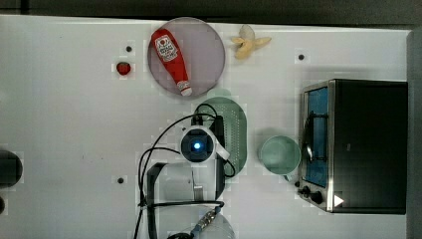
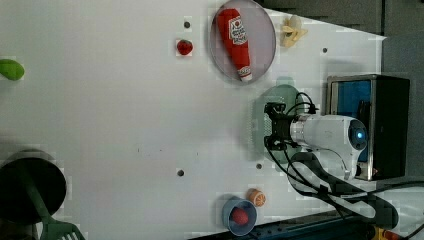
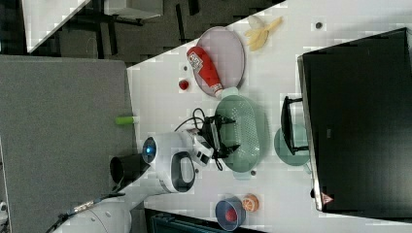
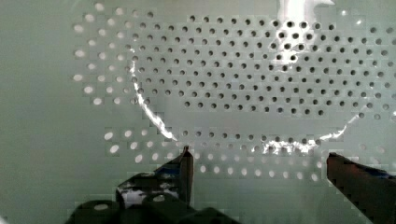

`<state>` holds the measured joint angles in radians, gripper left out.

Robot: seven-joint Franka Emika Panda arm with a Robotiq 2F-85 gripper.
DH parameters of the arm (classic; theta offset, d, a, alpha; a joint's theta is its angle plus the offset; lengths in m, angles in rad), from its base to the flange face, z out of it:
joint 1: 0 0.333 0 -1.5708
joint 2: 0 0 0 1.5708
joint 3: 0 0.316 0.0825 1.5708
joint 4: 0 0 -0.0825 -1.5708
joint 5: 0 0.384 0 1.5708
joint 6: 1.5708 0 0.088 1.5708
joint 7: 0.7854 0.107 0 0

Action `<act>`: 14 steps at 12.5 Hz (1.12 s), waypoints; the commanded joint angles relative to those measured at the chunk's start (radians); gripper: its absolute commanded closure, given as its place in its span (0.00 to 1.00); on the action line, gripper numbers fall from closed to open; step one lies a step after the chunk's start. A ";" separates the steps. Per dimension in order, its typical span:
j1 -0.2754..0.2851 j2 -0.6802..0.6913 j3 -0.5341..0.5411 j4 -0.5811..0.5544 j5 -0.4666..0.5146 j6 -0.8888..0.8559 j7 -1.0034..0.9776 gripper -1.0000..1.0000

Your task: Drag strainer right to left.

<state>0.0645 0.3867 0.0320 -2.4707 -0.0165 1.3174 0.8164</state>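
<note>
Strainer [image 1: 236,130] sits mid white table [image 1: 64,124] between one lilac plate [image 1: 209,47] and one green cup [image 1: 279,154], gripper [image 4: 257,161] inside it with fingers spread wide, one black toaster oven [image 1: 368,144] beside.

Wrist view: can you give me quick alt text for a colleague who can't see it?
Two dark fingers, spread apart, reach into the pale green strainer, whose hole-dotted inside spans the picture. Nothing sits between the fingers, and bright glare streaks curve across the plastic.
</note>
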 commanded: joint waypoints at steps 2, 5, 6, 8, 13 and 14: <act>0.077 0.001 0.016 0.011 -0.027 -0.025 0.094 0.00; 0.130 0.019 0.016 0.044 -0.015 -0.063 0.108 0.00; 0.148 0.026 0.017 0.057 0.001 -0.073 0.133 0.00; 0.182 0.039 0.020 0.090 0.019 -0.107 0.178 0.00; 0.258 0.067 0.030 0.168 0.062 -0.178 0.284 0.00; 0.273 0.073 0.030 0.181 0.069 -0.179 0.293 0.00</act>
<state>0.3298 0.4646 0.0634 -2.3203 0.0520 1.1455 1.0449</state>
